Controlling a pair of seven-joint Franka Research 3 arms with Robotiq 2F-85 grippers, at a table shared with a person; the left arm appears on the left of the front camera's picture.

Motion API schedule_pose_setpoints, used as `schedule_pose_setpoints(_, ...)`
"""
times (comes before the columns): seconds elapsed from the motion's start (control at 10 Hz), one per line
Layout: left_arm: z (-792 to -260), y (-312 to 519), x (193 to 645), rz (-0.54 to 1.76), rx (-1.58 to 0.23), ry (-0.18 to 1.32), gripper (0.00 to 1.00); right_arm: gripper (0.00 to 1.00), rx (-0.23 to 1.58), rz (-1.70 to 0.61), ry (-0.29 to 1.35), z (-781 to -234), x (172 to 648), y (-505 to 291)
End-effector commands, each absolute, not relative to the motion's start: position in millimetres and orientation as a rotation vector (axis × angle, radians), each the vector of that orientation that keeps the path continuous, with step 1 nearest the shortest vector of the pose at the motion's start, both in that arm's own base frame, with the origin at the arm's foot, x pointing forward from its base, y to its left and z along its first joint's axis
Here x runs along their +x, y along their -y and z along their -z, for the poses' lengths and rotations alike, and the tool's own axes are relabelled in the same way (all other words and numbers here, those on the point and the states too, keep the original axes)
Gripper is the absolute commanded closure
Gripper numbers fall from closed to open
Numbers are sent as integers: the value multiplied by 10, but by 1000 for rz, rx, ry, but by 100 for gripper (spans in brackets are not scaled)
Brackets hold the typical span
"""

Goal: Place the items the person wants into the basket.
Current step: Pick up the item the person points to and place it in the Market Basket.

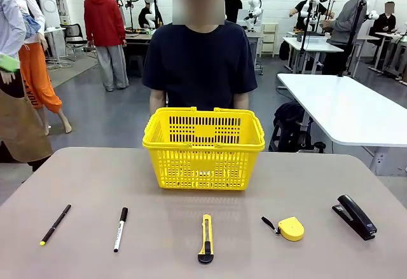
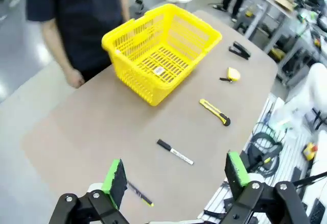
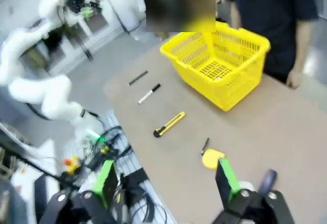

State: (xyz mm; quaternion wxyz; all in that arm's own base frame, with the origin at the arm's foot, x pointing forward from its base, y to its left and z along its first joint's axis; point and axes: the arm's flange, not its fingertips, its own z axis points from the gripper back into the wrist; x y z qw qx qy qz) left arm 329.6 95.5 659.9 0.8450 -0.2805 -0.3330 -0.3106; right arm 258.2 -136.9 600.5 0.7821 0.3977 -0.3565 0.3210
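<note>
The yellow basket point(image 1: 203, 149) point(image 2: 161, 53) point(image 3: 219, 68) stands at the table's far middle, in front of the person point(image 1: 199, 63) in a navy T-shirt, whose hands rest at the table's far edge. Along the near side lie the white marker with black cap point(image 1: 120, 229) point(image 2: 174, 152) point(image 3: 148, 94), the yellow-and-black utility knife point(image 1: 206, 239) point(image 2: 215, 112) point(image 3: 169, 124) and the round yellow tape measure point(image 1: 289, 228) point(image 2: 232, 74) point(image 3: 212, 159). My left gripper point(image 2: 176, 180) and right gripper point(image 3: 166, 180) hang open high above the table, nothing between their fingers.
A thin black pen with a yellow tip point(image 1: 55, 224) point(image 2: 140, 194) point(image 3: 137, 77) lies at the near left. A black stapler point(image 1: 355, 216) point(image 2: 238, 50) point(image 3: 264, 181) lies at the near right. The other white arm point(image 3: 43, 89) stands beyond the table edge.
</note>
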Motion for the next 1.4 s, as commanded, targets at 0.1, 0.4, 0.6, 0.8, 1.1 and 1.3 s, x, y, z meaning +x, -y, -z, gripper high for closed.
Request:
schedule_pose_setpoints(0.1,-6615,-1591,3081,467,-577,767,0,0,870,-620,824,-6015,2327,1651)
schedule_pose_setpoints(0.4,-6438,-1961,2913,327,-602,779,0,0,757,-536,853,-6211,2014,1822)
schedule_pose_setpoints(0.6,-6407,-2046,2780,283,-602,793,0,0,682,-476,861,-6308,1839,1893)
schedule_pose_setpoints(0.8,-6416,-1995,2744,244,-557,765,0,0,658,-492,905,-6399,1737,1862)
schedule_pose_setpoints(1.1,-6416,-2110,2797,268,-598,775,0,0,684,-474,880,-6355,1815,1918)
schedule_pose_setpoints(1.3,-6416,-2110,2797,268,-598,775,0,0,684,-474,880,-6355,1815,1918)
